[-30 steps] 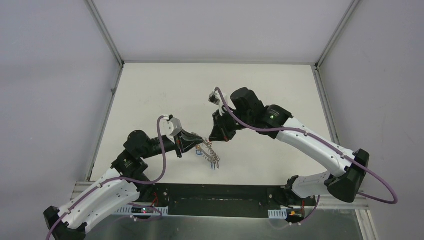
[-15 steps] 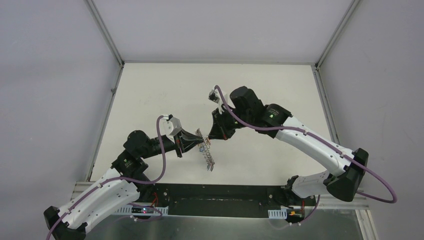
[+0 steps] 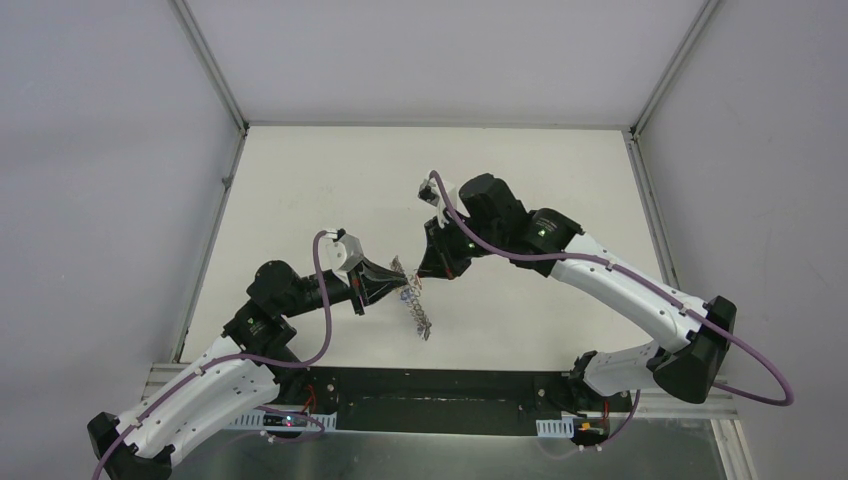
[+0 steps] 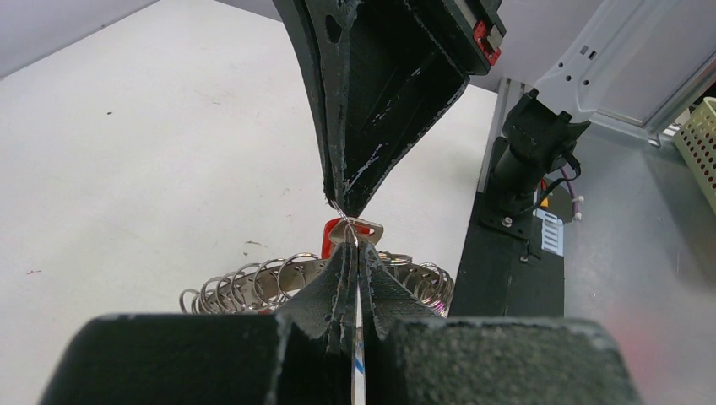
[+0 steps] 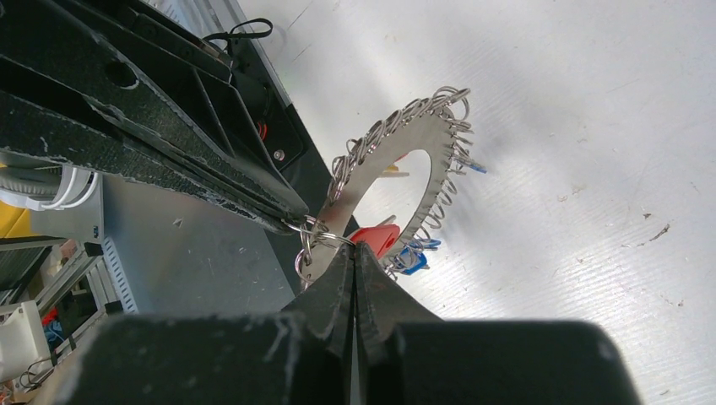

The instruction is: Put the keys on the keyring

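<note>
The keyring (image 3: 419, 313) hangs above the table between both grippers, a flat grey ring (image 5: 439, 143) rimmed with wire loops (image 4: 253, 283). My left gripper (image 3: 398, 270) is shut on its rim, fingertips pressed together (image 4: 355, 251) with a thin wire loop between them. My right gripper (image 3: 424, 277) meets it tip to tip and is shut (image 5: 355, 249) on a wire loop at the rim. A red-tagged key (image 5: 376, 238) sits right behind that pinch; its metal head (image 4: 359, 229) shows. A blue-tagged key (image 5: 414, 261) hangs from a loop nearby.
The white table (image 3: 330, 190) is boxed in by white walls with metal corner posts (image 3: 210, 70). A black base plate (image 3: 430, 395) runs along the near edge under the arms. A pale mesh basket (image 4: 701, 143) stands off the table.
The keyring has swung from a broader face to nearly edge-on below the grippers. Both grippers stayed shut and shifted only slightly, the right one nudging left.
</note>
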Robot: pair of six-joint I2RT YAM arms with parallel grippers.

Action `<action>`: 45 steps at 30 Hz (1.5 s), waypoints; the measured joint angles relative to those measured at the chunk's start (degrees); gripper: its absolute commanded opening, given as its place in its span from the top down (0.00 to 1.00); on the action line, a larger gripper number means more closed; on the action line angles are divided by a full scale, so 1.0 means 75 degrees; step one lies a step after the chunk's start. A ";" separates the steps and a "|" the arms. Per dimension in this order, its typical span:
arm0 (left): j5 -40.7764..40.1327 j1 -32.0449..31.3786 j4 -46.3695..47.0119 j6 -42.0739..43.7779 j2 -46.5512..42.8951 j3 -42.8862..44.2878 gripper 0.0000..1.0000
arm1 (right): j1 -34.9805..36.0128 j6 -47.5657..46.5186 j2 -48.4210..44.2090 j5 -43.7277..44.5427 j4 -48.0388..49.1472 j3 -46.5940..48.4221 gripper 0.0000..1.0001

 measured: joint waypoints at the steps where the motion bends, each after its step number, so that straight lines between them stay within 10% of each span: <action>1: -0.0003 0.0000 0.0000 -0.0003 0.0000 0.0000 1.00 | 0.0000 0.0003 0.0000 0.0003 0.0006 0.0000 1.00; 45: -0.0595 0.0000 0.1862 -0.0338 -0.0297 -0.0659 1.00 | -0.0035 0.0370 -0.0609 -0.0280 0.0854 -0.0251 1.00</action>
